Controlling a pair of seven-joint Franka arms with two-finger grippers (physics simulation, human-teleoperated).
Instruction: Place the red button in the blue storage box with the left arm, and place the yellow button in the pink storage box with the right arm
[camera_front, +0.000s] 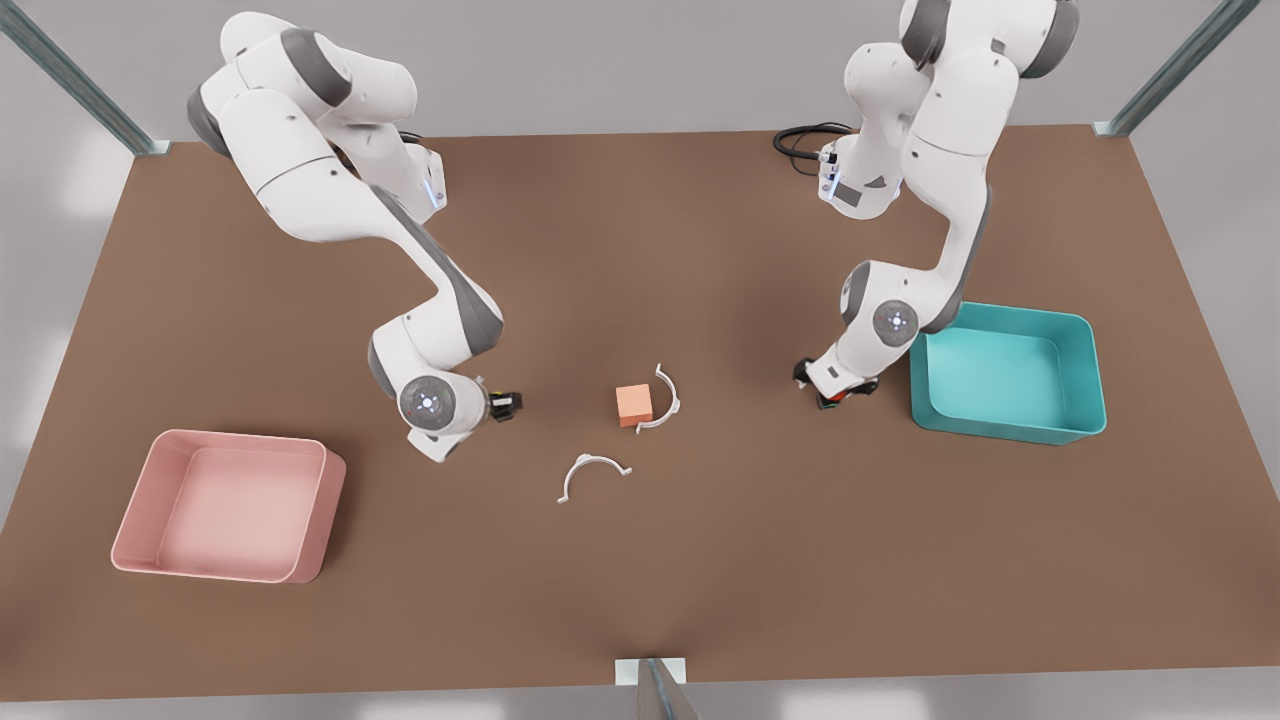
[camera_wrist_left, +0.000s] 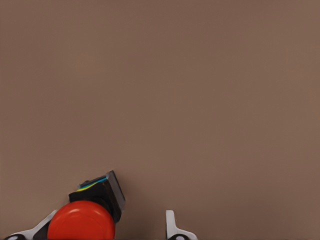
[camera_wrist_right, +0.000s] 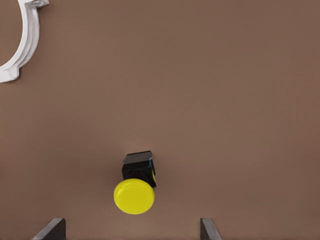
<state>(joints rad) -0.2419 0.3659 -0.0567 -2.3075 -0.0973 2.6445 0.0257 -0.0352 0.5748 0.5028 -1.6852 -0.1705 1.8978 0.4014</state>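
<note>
A: Jaws check. Left gripper (camera_wrist_left: 107, 231) is spread, low beside the blue storage box (camera_front: 1008, 374). Red button (camera_wrist_left: 82, 221) sits hard against one finger, well off-centre, far from the other fingertip (camera_wrist_left: 170, 222). Not pinched yet, as far as I can tell.

B: Risk?

A: Closing from there likely shoves the cap sideways or clips only its edge, so it could squirt out. I'd recentre first.

B: Right side?

A: Right gripper (camera_wrist_right: 132, 229) is also spread, over the table (camera_front: 700, 560) away from the pink storage box (camera_front: 232, 505). Yellow button (camera_wrist_right: 135, 192) lies on its side just ahead of the fingertips, between their lines but not yet inside the gap.

B: So?

A: It needs more advance. Shutting early probably pinches the rounded cap rim and rolls it. White half-ring clip (camera_wrist_right: 22, 42) is well clear, and the orange-pink cube (camera_front: 634, 404) too.
</note>
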